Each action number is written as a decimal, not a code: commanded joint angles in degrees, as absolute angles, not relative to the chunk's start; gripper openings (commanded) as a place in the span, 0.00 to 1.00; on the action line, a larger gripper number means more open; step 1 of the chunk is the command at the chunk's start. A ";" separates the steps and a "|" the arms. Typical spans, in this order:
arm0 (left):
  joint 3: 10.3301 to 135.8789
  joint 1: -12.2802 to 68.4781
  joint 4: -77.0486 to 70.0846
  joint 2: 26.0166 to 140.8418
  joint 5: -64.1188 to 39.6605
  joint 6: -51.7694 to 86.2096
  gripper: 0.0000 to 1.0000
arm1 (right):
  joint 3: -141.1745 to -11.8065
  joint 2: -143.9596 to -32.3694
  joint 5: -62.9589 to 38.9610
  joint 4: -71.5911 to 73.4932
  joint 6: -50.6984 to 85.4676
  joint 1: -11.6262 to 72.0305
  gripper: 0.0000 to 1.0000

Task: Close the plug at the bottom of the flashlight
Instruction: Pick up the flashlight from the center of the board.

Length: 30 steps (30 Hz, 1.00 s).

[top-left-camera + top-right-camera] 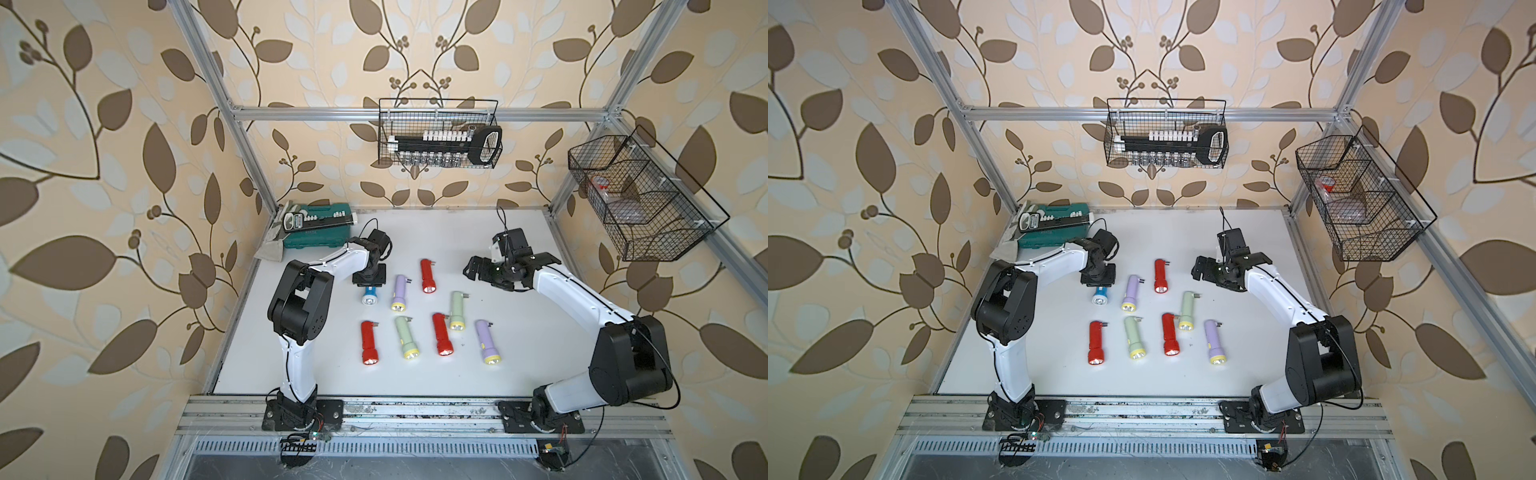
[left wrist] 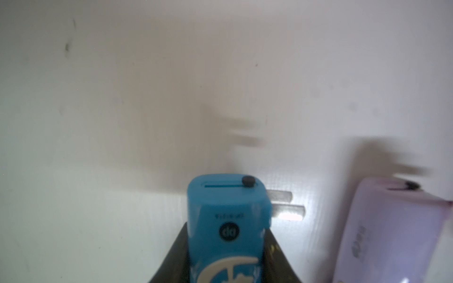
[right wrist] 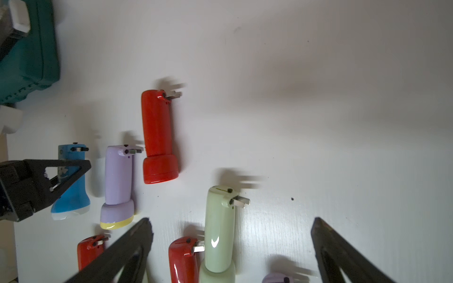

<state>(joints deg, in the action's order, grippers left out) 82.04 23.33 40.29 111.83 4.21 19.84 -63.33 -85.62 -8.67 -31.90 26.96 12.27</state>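
Left hand [image 2: 225,230] is clenched around the blue flashlight [image 2: 225,208] on the surface [image 1: 498,353], plug prongs [image 2: 284,203] are seen folded out, and right hand [image 3: 232,220] is held spread wide.

A white table [image 1: 519,353] bears a green tool case [image 1: 320,235], partly atop a grey cloth [image 1: 269,249]. Red, green and purple flashlights [image 1: 428,276] lie scattered well apart from the case.

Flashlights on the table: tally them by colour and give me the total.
Red flashlights: 3
Green flashlights: 2
Purple flashlights: 2
Blue flashlight: 1
Total: 8
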 commanded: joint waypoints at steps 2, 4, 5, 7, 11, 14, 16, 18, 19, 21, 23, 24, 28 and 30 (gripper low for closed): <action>87.67 23.91 41.15 106.57 -0.62 16.02 0.00 | -66.92 -87.03 -12.81 -29.37 23.31 12.49 0.98; 88.80 23.91 39.96 104.88 -3.15 15.27 0.00 | -67.77 -87.42 -17.55 -26.97 22.32 12.40 0.98; 88.89 23.91 39.07 103.89 -4.22 14.83 0.00 | -68.79 -87.75 -19.34 -27.03 21.95 12.48 0.98; 87.64 23.91 35.35 101.11 -6.50 14.01 0.00 | -72.06 -88.75 -21.28 -28.58 20.73 12.55 0.98; 83.96 23.95 27.22 96.34 -14.69 7.88 0.00 | -74.31 -88.46 -21.93 -27.46 19.03 12.56 0.98; 84.98 23.91 27.61 95.20 -18.15 3.83 0.00 | -73.11 -86.05 -23.67 -22.84 16.10 13.06 0.98; 85.33 23.93 27.79 94.33 -20.73 2.56 0.00 | -72.54 -84.58 -23.36 -20.87 14.11 13.65 0.98; 83.47 23.92 24.63 92.55 -22.21 2.81 0.00 | -73.12 -84.12 -24.80 -21.09 12.41 13.65 0.98; 81.49 23.93 21.43 91.25 -23.73 2.75 0.00 | -73.29 -83.93 -25.31 -21.03 12.16 13.72 0.98; 76.73 23.98 14.01 88.60 -26.51 1.84 0.00 | -73.47 -83.45 -28.06 -20.49 11.88 13.73 0.98; 71.91 23.99 6.14 86.47 -27.84 2.22 0.00 | -73.14 -82.85 -32.86 -18.96 11.83 13.76 0.98; 69.10 23.96 2.94 85.66 -29.05 1.88 0.00 | -73.05 -82.56 -35.20 -18.29 11.67 13.83 0.98; 59.67 23.99 -10.83 83.47 -32.82 3.26 0.00 | -71.72 -81.18 -40.45 -16.69 9.74 15.24 0.98; 54.17 23.99 -19.65 83.03 -35.61 4.65 0.00 | -69.69 -80.16 -43.18 -14.60 9.72 16.23 0.98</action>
<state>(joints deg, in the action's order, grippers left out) 58.39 23.35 -2.92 85.54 -29.69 4.01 -71.85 -82.24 -36.40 -17.65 11.62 15.00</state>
